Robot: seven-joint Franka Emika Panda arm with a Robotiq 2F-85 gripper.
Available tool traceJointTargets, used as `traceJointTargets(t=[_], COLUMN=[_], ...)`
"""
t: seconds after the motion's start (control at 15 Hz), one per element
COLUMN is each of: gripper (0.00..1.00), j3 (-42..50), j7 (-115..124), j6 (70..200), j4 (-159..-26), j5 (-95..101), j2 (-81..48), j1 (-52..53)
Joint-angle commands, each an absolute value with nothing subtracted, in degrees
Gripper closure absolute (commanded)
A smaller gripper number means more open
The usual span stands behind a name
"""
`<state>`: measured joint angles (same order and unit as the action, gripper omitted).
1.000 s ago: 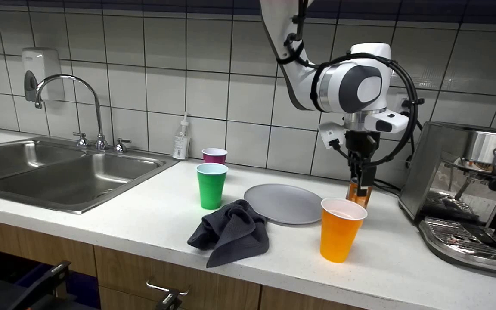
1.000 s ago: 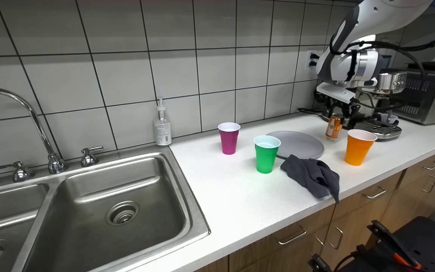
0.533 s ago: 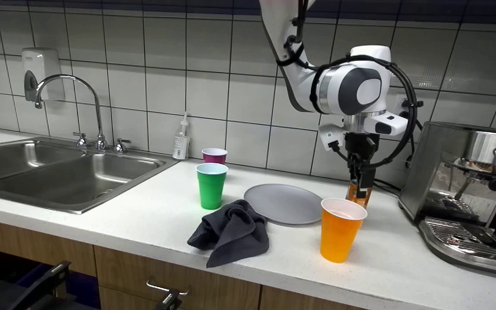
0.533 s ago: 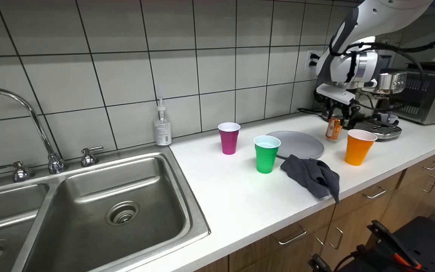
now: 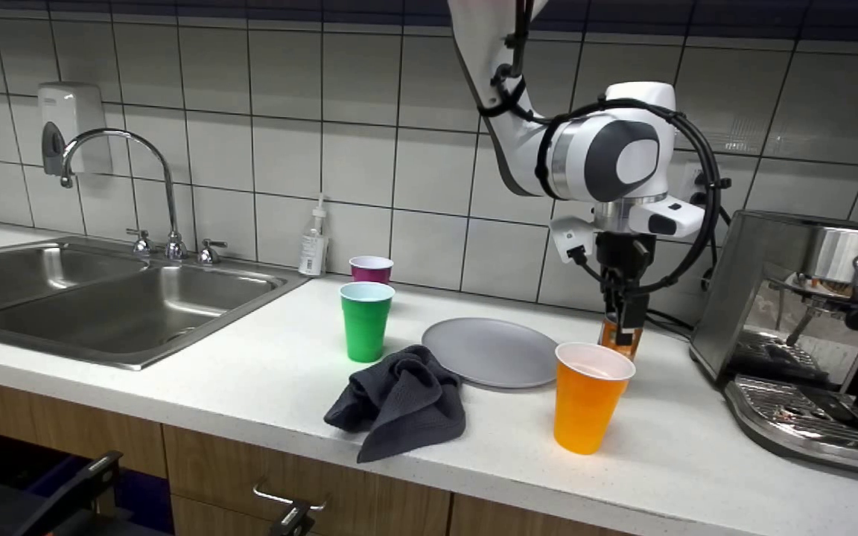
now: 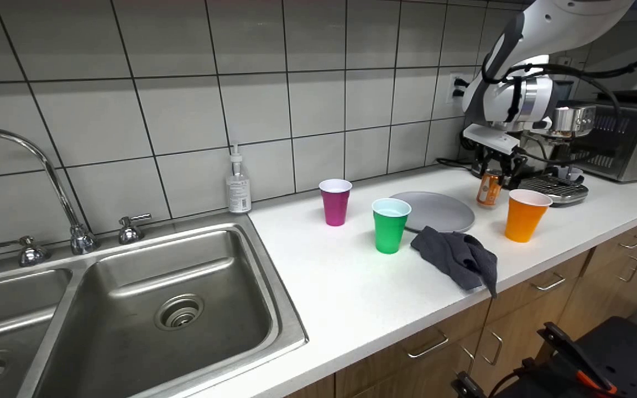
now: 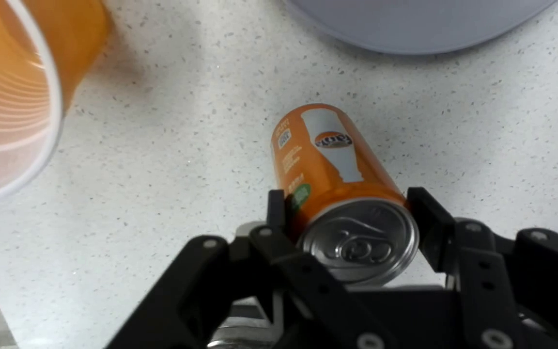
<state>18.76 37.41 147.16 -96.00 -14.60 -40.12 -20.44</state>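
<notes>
An orange soda can (image 7: 327, 150) stands between the two black fingers of my gripper (image 7: 347, 194). The fingers press on both sides of the can just below its silver lid. The can also shows in both exterior views (image 5: 611, 335) (image 6: 487, 190), partly hidden by the fingers (image 5: 628, 320). Its base is low over the white counter; I cannot tell whether it touches. An orange cup (image 5: 589, 409) stands upright close by, nearer the counter's front edge; it also shows in the wrist view (image 7: 83, 43). A grey plate (image 5: 488, 353) lies beside the can.
A dark grey cloth (image 5: 407, 406) lies at the counter's front edge. A green cup (image 5: 366, 324) and a magenta cup (image 6: 335, 205) stand beyond it. A coffee machine (image 5: 749, 298) is close beside the arm. A soap bottle (image 6: 238, 190) stands by the steel sink (image 6: 288, 326).
My gripper and the can between its fingers have moved down a little together toward the counter. The cups, plate and cloth have not moved.
</notes>
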Motion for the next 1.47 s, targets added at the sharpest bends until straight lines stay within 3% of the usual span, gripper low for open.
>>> traceJointTargets(t=[0.0,0.6,0.67,0.87,1.4], gripper=[0.61,0.61,0.11,0.01,0.00], j3=[18.68,18.76,18.78,18.79,18.48], j7=[37.06,37.14,37.22,37.27,36.47], j6=[146.39,146.22,146.23,146.40,147.43], j4=[-95.05,-95.17,-95.22,-95.35,-97.42], j5=[-15.73,-15.72,-15.73,-15.80,-16.08], j2=[-40.24,-40.53,-40.51,-40.42,-38.04], j1=[-21.00,-20.96,-20.92,-20.91,-20.71])
